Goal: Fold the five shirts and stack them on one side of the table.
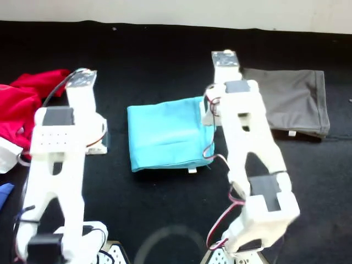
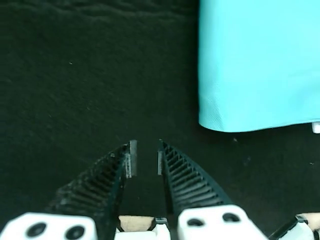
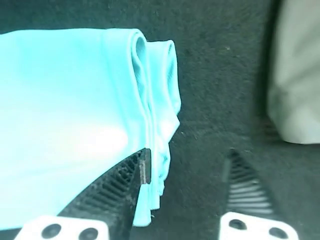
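Observation:
A folded light blue shirt (image 1: 168, 135) lies in the middle of the black table. In the right wrist view its layered folded edge (image 3: 155, 100) runs just beside my right gripper (image 3: 189, 160). That gripper is open, with one finger (image 3: 125, 185) over the shirt's edge and the other on bare table. My left gripper (image 2: 146, 159) hovers over bare table, a little off the blue shirt's near corner (image 2: 210, 120). It is open by a narrow gap and holds nothing. A folded grey shirt (image 1: 291, 102) lies flat at the right.
Crumpled red cloth (image 1: 25, 102) is piled at the left edge, with a bit of white (image 1: 6, 155) and dark blue fabric (image 1: 4, 193) below it. The two white arms (image 1: 55, 143) (image 1: 247, 126) stand either side of the blue shirt. A pale wall borders the far edge.

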